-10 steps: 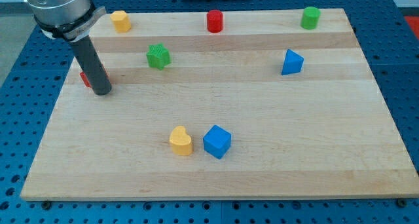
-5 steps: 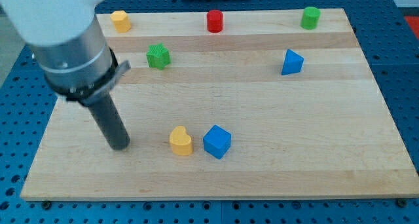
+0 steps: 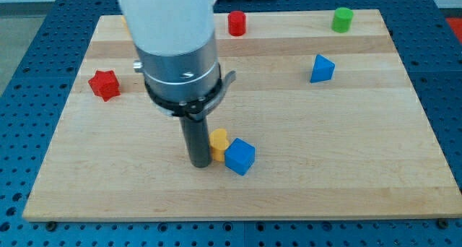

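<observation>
My tip (image 3: 200,162) rests on the wooden board (image 3: 346,160) near the view's bottom centre, pressed against the left side of the yellow heart-shaped block (image 3: 219,143), which the rod partly hides. The blue cube (image 3: 240,157) sits just right of the yellow block, touching it. A red star block (image 3: 104,84) lies at the view's left. The arm's body hides the board's upper-left middle, where the green star block and the other yellow block stood.
A red cylinder (image 3: 236,22) stands at the view's top centre and a green cylinder (image 3: 342,19) at the top right. A blue triangular block (image 3: 322,68) lies on the right half of the board.
My tip swept from the board's left edge down and to the right, reaching the yellow heart block. The red star is now uncovered; the arm now hides the green star.
</observation>
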Controlling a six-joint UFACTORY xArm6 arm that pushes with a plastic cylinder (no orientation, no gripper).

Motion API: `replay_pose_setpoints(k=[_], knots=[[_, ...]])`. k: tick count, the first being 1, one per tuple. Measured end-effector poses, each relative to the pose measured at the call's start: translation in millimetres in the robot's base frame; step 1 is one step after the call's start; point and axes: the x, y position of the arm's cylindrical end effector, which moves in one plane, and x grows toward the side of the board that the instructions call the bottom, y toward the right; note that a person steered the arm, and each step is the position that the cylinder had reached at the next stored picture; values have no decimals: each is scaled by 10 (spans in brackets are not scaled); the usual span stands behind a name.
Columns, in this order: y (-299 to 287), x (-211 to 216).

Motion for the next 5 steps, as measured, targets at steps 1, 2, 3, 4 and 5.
replay_pose_setpoints(k=[1,2,3,4,5], knots=[[193,-136],[310,-400],[376,-696],[467,-940],[756,-1037]])
